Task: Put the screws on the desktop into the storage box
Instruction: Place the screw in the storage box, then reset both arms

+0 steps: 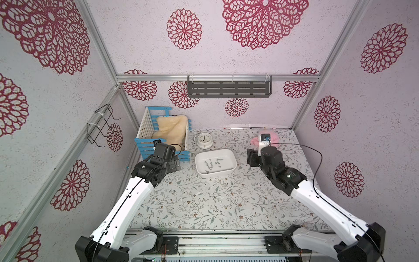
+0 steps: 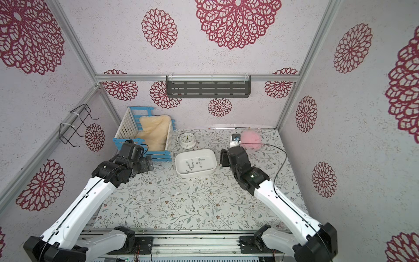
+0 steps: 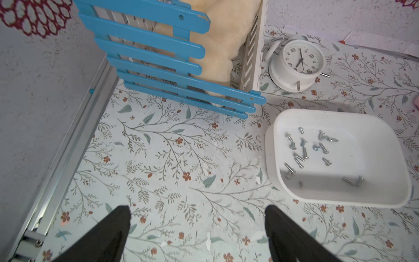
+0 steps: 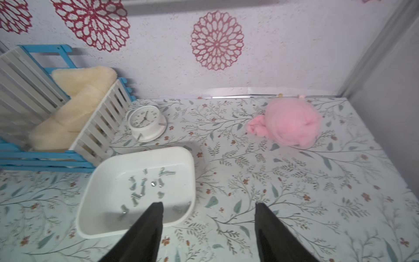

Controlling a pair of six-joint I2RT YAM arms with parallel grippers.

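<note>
The white storage box (image 1: 227, 158) (image 2: 208, 158) sits on the leafy desktop (image 1: 204, 204), between my two arms. Several small silver screws (image 1: 212, 163) (image 3: 303, 152) (image 4: 140, 186) lie scattered on its floor. My left gripper (image 1: 174, 165) (image 3: 197, 211) hovers over bare desktop to the left of the box, in front of the crate. Its jaws are wide open and hold nothing. My right gripper (image 1: 251, 158) (image 4: 209, 205) is just right of the box, also open and empty. In the right wrist view one of its fingers (image 4: 152, 224) overlaps the box's near corner.
A blue-and-white slatted crate (image 1: 145, 136) with a cream fleece stands at the back left. A round white clock (image 1: 204, 140) lies behind the box. A pink fluffy bundle (image 4: 290, 122) rests at the back right. A grey shelf (image 1: 229, 88) hangs on the back wall.
</note>
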